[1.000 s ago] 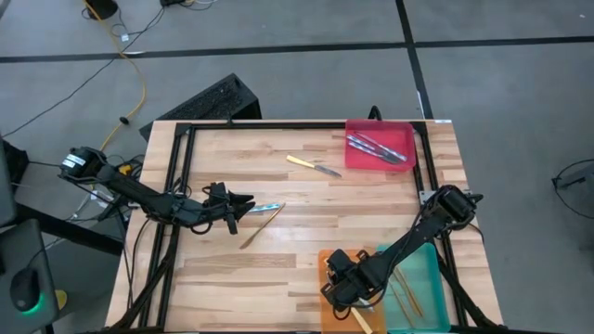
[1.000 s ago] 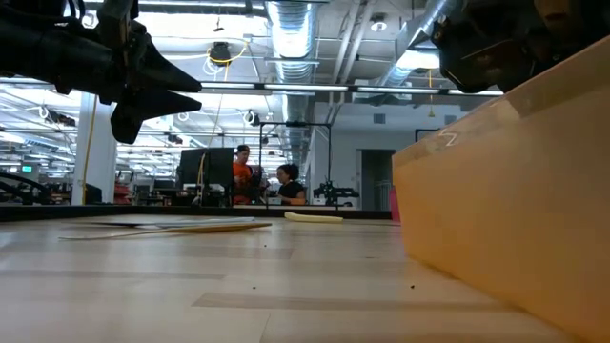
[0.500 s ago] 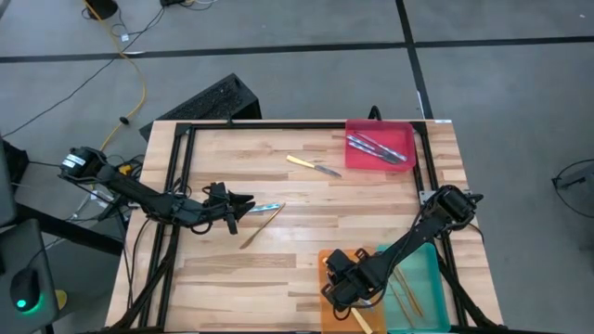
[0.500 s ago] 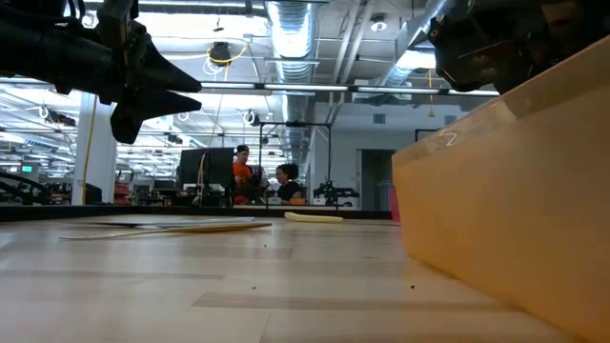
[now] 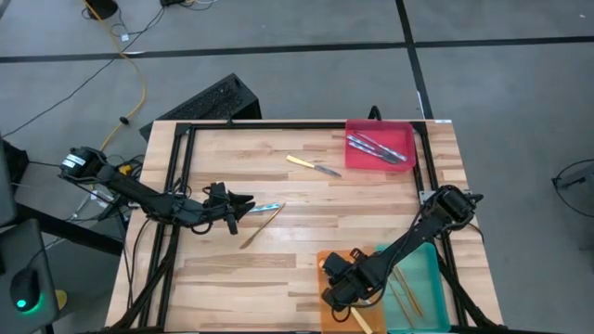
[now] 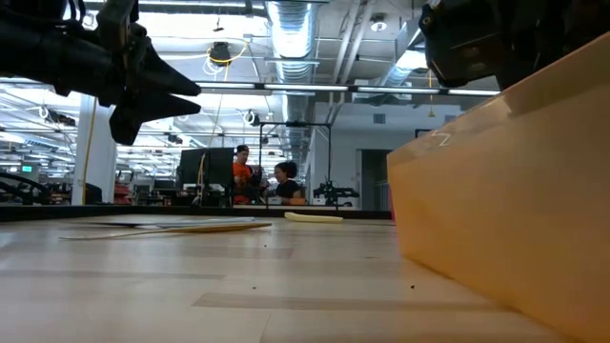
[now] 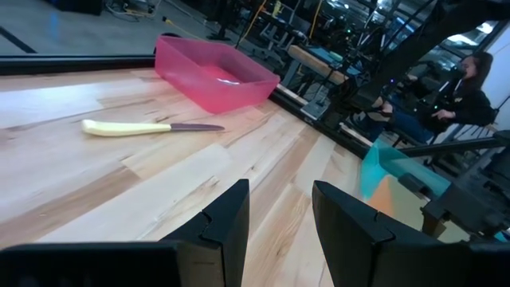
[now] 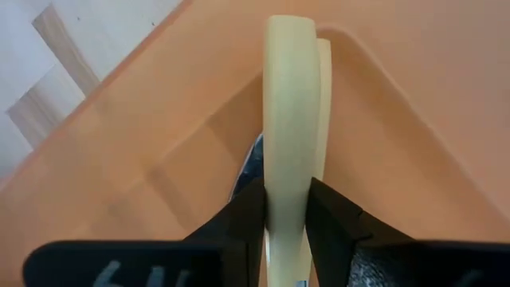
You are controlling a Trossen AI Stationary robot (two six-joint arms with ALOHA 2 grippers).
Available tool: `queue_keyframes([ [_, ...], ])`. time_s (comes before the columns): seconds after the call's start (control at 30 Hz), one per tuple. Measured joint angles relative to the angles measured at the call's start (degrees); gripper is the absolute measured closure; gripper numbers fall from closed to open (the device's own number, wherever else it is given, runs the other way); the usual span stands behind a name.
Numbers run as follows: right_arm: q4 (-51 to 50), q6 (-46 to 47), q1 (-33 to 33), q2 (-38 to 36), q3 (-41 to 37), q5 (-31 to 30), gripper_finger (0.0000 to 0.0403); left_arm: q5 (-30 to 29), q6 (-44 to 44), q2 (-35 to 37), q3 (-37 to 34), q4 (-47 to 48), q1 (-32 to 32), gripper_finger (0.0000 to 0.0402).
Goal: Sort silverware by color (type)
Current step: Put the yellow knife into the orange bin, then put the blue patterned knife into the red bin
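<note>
my right claw [image 8: 285,219] sits down in the orange tray [image 5: 330,299] at the near edge of the bench [image 5: 223,269], its two dark fingers [image 8: 243,215] pressed on either side of a yellow handle [image 8: 288,119] that runs straight out ahead of them, so i read it as clamped on that yellow-handled utensil; a second pale handle lies tight against it, and a bit of silver-blue metal shows under the fingers. from above, the right claw [image 5: 348,286] hangs over the orange tray, with a yellow utensil [image 5: 361,319] lying in the tray's near end. just beside it, the teal tray [image 5: 425,278] holds a few thin gold-coloured utensils [image 5: 406,291]. my left claw [image 5: 243,204] hovers over the middle-left of the bench with its fingers [image 7: 227,223] apart and nothing between them; just ahead of it lie a blue-handled utensil [image 5: 267,207] and a gold-coloured one [image 5: 261,226], crossing near each other. farther off, a yellow-handled knife [image 5: 313,166] lies alone on the bench, well apart from both claws. the red tray [image 5: 401,134] at the far right corner holds several silver utensils with bluish handles [image 5: 376,148]. in the low view, people [image 6: 259,178] sit in the room beyond the bench.
</note>
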State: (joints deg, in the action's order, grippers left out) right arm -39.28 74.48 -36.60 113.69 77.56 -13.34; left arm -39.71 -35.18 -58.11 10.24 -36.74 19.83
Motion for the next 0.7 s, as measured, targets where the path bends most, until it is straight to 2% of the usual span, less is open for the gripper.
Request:
queue_keyframes([
  [0.37, 1.0, 0.6, 0.4, 0.0, 0.1, 2.7, 0.0196, 0.0, 0.1, 0.0, 0.0, 0.2, 0.0, 0.0280],
  [0.5, 1.4, 0.6, 0.7, 0.0, 0.1, 4.1, 0.0189, 0.0, 0.1, 0.0, 0.0, 0.4, 0.0, 0.0280],
  [0.7, 1.2, 0.4, 1.1, -0.5, 0.1, 5.2, 0.0201, 0.0, 0.2, 0.0, 0.0, 0.4, 0.0, 0.0280],
])
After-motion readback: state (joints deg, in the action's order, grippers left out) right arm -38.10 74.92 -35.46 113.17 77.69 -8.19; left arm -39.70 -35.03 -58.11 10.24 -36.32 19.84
